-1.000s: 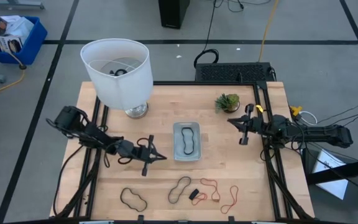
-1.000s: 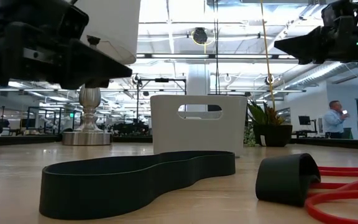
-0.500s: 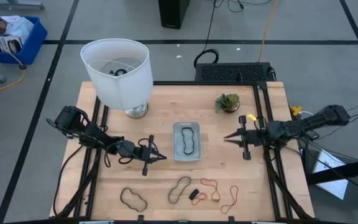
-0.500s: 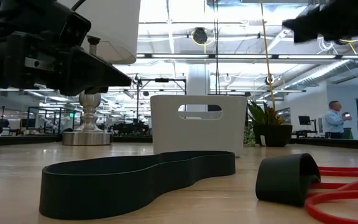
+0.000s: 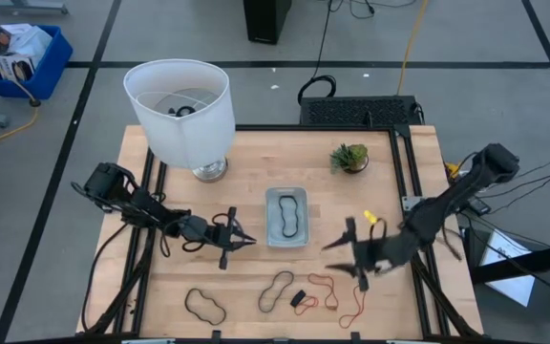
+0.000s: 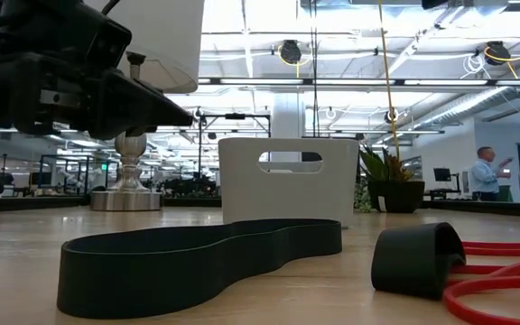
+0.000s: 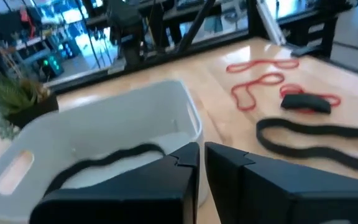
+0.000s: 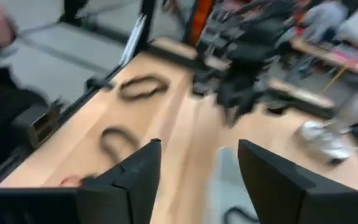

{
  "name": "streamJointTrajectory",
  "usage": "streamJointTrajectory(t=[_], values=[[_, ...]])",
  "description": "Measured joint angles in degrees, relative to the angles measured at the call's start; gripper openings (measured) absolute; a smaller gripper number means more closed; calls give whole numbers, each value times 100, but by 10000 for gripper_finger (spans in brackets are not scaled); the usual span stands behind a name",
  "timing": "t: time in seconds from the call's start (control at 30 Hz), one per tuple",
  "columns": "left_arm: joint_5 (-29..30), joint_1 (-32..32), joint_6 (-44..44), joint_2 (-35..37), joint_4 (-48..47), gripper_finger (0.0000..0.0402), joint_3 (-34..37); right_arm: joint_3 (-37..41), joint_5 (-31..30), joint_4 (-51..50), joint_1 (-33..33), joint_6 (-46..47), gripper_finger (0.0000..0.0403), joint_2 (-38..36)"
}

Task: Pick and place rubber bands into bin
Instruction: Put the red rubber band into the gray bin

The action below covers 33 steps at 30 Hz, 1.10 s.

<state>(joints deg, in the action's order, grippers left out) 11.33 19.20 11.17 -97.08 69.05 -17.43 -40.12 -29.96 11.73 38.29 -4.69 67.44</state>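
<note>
High view, left gripper (image 5: 243, 238): dark two-finger claw held over the wooden table (image 5: 370, 191), just beside the bin's side wall; its tips come to a near point, holding nothing.
High view, bin: small pale grey shallow tray with rounded corners (image 5: 271, 229), just ahead of the left jaws; one dark wavy rubber band (image 5: 287, 215) lies inside it.
High view, right gripper (image 5: 336, 257): dark claw on the other side of the bin, jaws spread wide, empty, just above the red bands.
High view, loose bands: a thin red looped band (image 5: 325, 287) and a second red loop (image 5: 354, 305) lie just beyond the right jaws; a dark brown figure-eight band (image 5: 276, 290) and a small black folded piece (image 5: 298, 297) lie beside them; a black wavy loop (image 5: 202, 304) lies well apart from both jaws.
Low view: the left claw's dark body (image 6: 61, 72) hangs above the table, clear of the long black band (image 6: 197, 257) lying flat below it; the bin wall (image 6: 242, 190) stands behind.
Left wrist view, jaws: the two dark fingers (image 7: 148, 193) stand with a narrow slit between them, pinching nothing; the bin rim (image 7: 191, 121) is just ahead, its dark band (image 7: 104, 158) inside; red loops (image 7: 260, 81) lie farther off.
Right wrist view, jaws: the fingers (image 8: 129, 183) stand wide apart with bare table between them; dark bands (image 8: 138, 87) lie ahead.
</note>
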Motion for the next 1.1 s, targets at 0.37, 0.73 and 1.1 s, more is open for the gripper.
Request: streamJointTrajectory(t=[0.37,0.73,1.1], values=[[168,0,-238,0,-278,35,0,-95,559,-984,42,2483,215,1088],[182,0,-402,0,-279,35,0,-96,932,-1424,39,2428,206,2234],[184,0,-508,0,-295,35,0,-99,1521,-967,34,2648,201,2559]])
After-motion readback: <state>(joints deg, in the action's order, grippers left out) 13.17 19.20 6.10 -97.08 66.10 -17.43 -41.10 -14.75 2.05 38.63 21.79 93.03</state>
